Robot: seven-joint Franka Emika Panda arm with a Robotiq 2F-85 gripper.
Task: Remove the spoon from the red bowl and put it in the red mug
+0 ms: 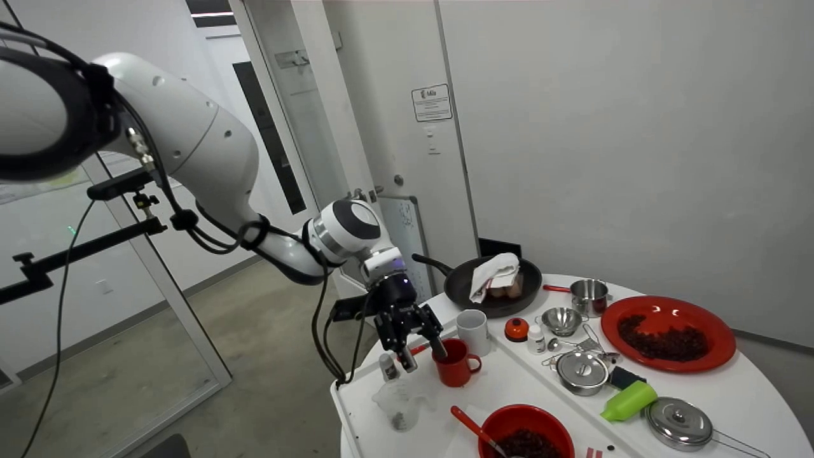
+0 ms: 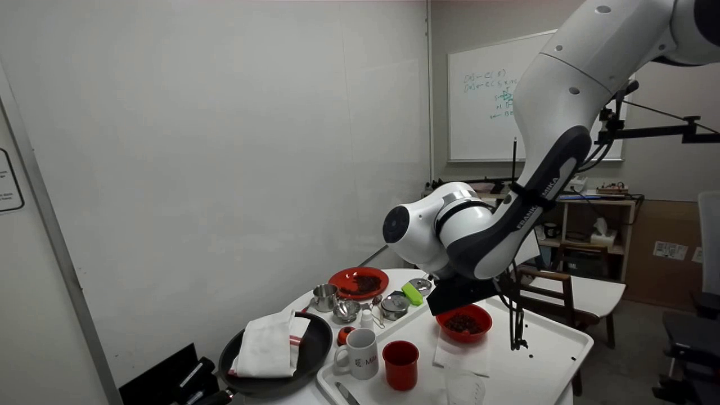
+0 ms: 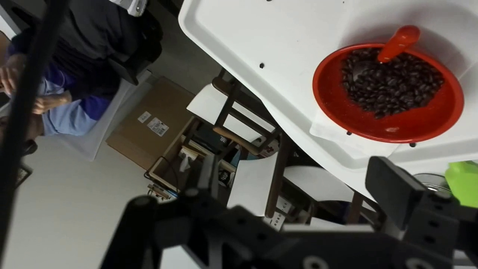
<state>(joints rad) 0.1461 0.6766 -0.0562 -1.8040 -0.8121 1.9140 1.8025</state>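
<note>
The spoon (image 1: 469,422) rests in the red bowl (image 1: 559,427). Its red handle sticks up over the rim and its head lies among dark beans. The spoon (image 3: 399,44) and red bowl (image 3: 392,130) also show in the wrist view, at the upper right. The bowl (image 2: 485,333) stands on a napkin on the tray. The red mug (image 1: 453,370) stands upright on the tray and also shows in an exterior view (image 2: 400,365). My gripper (image 1: 423,356) is open, close to the red mug's side in that image. In the wrist view my gripper (image 3: 297,168) has nothing between its fingers.
A white mug (image 1: 472,332) stands beside the red mug. A clear plastic cup (image 1: 400,407) and a small shaker (image 1: 388,367) are on the tray. A frying pan (image 1: 459,291), several metal pots, a green bottle (image 1: 629,402) and a red dish (image 1: 690,312) stand beyond the tray.
</note>
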